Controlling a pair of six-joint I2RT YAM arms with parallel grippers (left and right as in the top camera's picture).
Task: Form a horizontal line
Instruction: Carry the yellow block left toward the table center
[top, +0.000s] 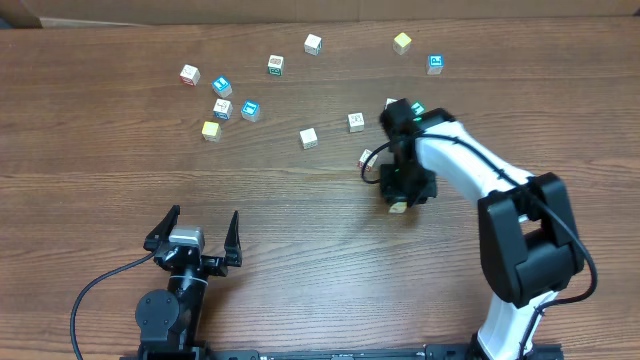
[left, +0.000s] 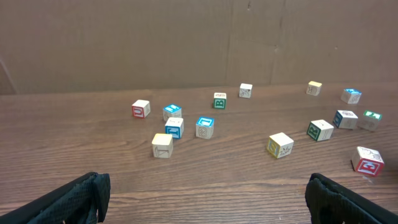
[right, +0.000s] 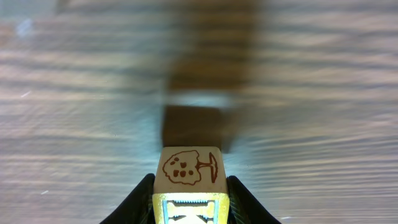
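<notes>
My right gripper (top: 402, 192) is shut on a small cube (right: 189, 168) with a brown tree on its whitish top face and a yellow-edged front face. It holds the cube (top: 398, 209) just above the wood, right of centre. The table below is blurred in the right wrist view. My left gripper (top: 195, 232) stands open near the front left, nothing between its fingers (left: 87, 196). No horizontal line of touching cubes shows in any view; all the cubes lie apart.
Loose cubes lie scattered across the far half: a red-marked one (top: 189, 74), blue ones (top: 221, 85) (top: 250, 110), a pale yellow one (top: 211, 130), whitish ones (top: 309, 138) (top: 356, 122), and a red-marked cube (top: 366, 158) close to my right gripper. A cardboard wall (left: 186, 43) runs along the back.
</notes>
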